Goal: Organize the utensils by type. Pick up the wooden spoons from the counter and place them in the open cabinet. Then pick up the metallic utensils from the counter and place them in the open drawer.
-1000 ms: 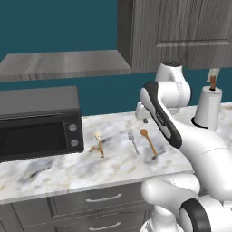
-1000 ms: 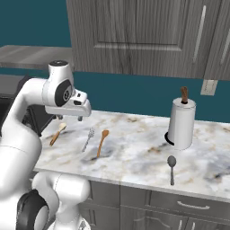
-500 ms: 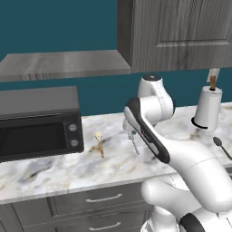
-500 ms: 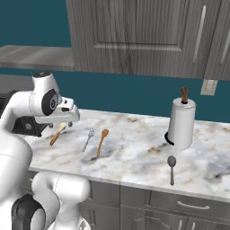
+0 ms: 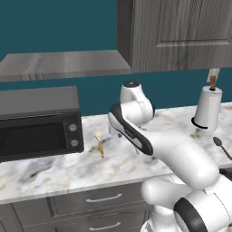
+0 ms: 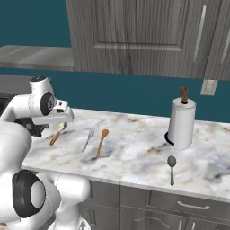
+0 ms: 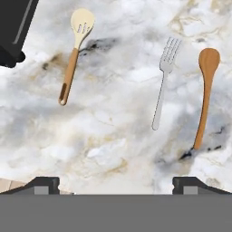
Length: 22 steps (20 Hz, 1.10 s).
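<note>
- Wooden spoons lie flat on the marble desk (image 7: 113, 131): the cream-bowled spoon (image 7: 74, 54) near the black microwave (image 5: 38, 121), the orange-brown spoon (image 7: 205, 95) apart from it.
- Between them, just beside the orange-brown one, lies the metal fork (image 7: 163, 81).
- Your claw (image 7: 115, 183) hangs above, fingertips spread wide, empty.
- Descend off-centre and you could pinch the fork instead, or skid a slim handle across the stone.

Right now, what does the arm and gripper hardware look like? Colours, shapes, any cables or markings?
The arm is glossy white with rounded, bulbous links and dark grey to black bands and round caps at the joints. The hand is a blocky white housing. The fingertips are small, dark, squared pads. No cables or markings are visible in these views.
</note>
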### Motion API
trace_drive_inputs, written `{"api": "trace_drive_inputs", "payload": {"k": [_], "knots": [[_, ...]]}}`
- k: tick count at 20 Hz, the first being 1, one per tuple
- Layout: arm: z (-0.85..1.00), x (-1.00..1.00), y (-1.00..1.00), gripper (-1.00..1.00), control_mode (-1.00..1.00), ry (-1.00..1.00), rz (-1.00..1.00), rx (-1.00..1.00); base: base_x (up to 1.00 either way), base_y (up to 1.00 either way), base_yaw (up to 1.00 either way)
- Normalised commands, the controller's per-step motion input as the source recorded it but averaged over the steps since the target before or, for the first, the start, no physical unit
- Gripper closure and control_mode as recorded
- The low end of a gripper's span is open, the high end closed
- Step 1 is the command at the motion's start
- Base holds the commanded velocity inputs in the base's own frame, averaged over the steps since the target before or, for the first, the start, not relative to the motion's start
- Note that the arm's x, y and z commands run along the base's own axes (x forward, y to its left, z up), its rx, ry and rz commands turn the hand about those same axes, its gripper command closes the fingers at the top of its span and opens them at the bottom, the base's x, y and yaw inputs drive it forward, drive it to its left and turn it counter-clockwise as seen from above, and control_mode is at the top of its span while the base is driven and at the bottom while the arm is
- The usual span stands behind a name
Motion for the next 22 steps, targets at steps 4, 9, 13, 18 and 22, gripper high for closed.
{"api": "trace_drive_inputs", "payload": {"k": [4,9,13,18,22], "knots": [[-0.33,0.29,0.49,-1.00,-1.00,0.04,0.02,0.00,0.00,0.00,0.00],[-0.36,0.31,0.29,-1.00,-1.00,0.00,0.07,0.00,0.00,0.00,0.00],[-0.36,0.29,0.08,-1.00,-1.00,0.00,0.00,0.00,0.00,0.00,0.00],[-0.35,0.20,0.05,-1.00,-1.00,-0.02,0.02,0.01,0.00,0.00,0.00],[-0.29,0.19,0.06,-1.00,-1.00,-0.09,0.01,0.04,0.00,0.00,0.00]]}}
